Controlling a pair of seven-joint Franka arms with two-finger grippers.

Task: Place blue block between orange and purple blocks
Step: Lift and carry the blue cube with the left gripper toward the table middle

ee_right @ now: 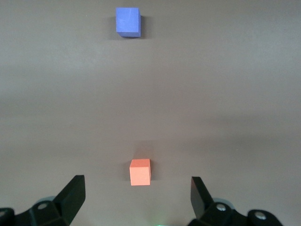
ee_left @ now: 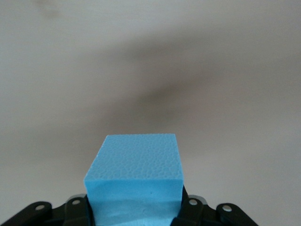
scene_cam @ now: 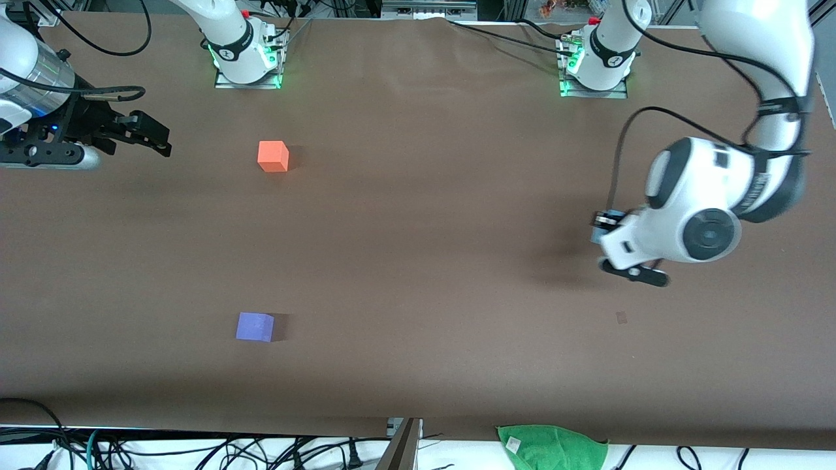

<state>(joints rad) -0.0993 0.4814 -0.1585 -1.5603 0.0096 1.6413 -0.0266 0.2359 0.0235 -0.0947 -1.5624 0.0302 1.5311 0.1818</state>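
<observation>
The left gripper [scene_cam: 604, 228] is up over the table [scene_cam: 418, 261] toward the left arm's end, and its fingers are clamped on the blue block [ee_left: 135, 181]. In the front view only a small edge of this block shows beside the white wrist; in the left wrist view it fills the space between the two black fingers [ee_left: 75, 209], and under it there is only bare brown surface with a soft shadow.

The orange block [scene_cam: 273, 156] and the purple block [scene_cam: 255, 326] sit toward the right arm's end, well apart from each other, the purple one nearer to the front camera. The stretch of table between them is bare brown cloth.

The right gripper [scene_cam: 153, 137] waits over the table edge at the right arm's end, its fingers spread wide and holding nothing. In the right wrist view both blocks are seen past its fingertips [ee_right: 75, 190].

A green cloth [scene_cam: 552, 447] with a small white tag lies at the table edge nearest the front camera; the tag cannot be read. Cables [scene_cam: 196, 450] run along this edge too. A small dark mark [scene_cam: 621, 317] is on the table near the left gripper. No readable writing is seen anywhere.
</observation>
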